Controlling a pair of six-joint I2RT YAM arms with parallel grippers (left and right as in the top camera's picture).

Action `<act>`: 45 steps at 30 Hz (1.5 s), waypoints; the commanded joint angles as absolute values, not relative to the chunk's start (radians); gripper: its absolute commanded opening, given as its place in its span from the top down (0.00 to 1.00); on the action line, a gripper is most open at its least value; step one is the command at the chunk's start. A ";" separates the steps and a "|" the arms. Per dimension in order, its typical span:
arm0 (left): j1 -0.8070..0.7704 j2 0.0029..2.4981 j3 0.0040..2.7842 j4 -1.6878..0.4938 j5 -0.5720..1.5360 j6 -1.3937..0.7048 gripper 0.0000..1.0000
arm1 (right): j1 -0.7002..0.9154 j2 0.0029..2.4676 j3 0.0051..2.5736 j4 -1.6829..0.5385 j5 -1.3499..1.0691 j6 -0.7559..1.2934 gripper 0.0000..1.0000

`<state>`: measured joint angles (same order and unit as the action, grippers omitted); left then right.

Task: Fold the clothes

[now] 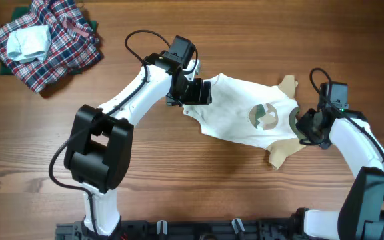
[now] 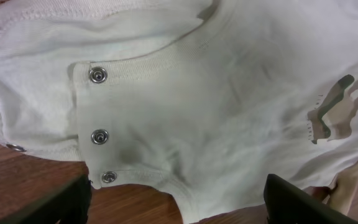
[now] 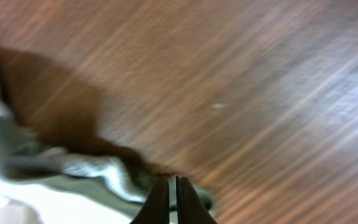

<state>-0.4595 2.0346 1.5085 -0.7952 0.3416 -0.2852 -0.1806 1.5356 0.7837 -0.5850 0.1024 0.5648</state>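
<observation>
- The left gripper (image 2: 178, 190) fills the lower corners of its own wrist view, its two dark fingers (image 2: 61, 202) standing wide apart with nothing pinched between them.
- Just beneath them lies the garment (image 2: 229, 93), white and soft, its hem carrying a row of metal snaps (image 2: 98, 136) (three in a line).
- From overhead the garment is spread on the wooden table (image 1: 179, 193), right of the middle, between the two arms, the left gripper over its left end.
- A round green-tan print (image 1: 264, 116) sits toward its right end, with tan sleeves (image 1: 287, 85) poking out above and below.
- The right gripper (image 3: 169, 198) has its fingers pressed together at the garment's right edge; whether cloth is nipped between them I cannot tell (that view is blurred).
- A plaid heap (image 1: 52, 47) with a pale folded piece (image 1: 29, 41) on top lies at the far-left corner, well apart.
</observation>
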 commanded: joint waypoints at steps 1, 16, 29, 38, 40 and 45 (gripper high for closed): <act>-0.465 2.052 1.522 -0.792 0.339 -0.265 0.11 | -0.184 1.518 0.823 -0.585 -0.023 0.522 0.94; -0.470 2.058 1.522 -0.959 0.402 -0.269 0.00 | -0.184 1.410 0.884 -1.024 -0.219 0.440 0.40; -0.479 2.131 1.522 -0.892 0.415 -0.276 0.00 | -0.183 1.410 0.725 -0.897 -0.346 0.500 0.42; -0.479 2.132 1.522 -0.857 0.415 -0.277 0.00 | -0.183 1.410 0.691 -0.893 -0.286 0.583 0.43; -0.479 2.132 1.522 -0.855 0.415 -0.277 0.00 | -0.183 1.410 0.659 -0.849 -0.286 0.587 0.43; -0.479 2.132 1.522 -0.853 0.415 -0.276 0.00 | -0.183 1.410 0.612 -0.775 -0.293 0.606 0.43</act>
<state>-0.4763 2.1178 1.5089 -0.8566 0.3988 -0.2787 -0.1806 1.4200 0.6292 -0.7937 -0.3061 0.5800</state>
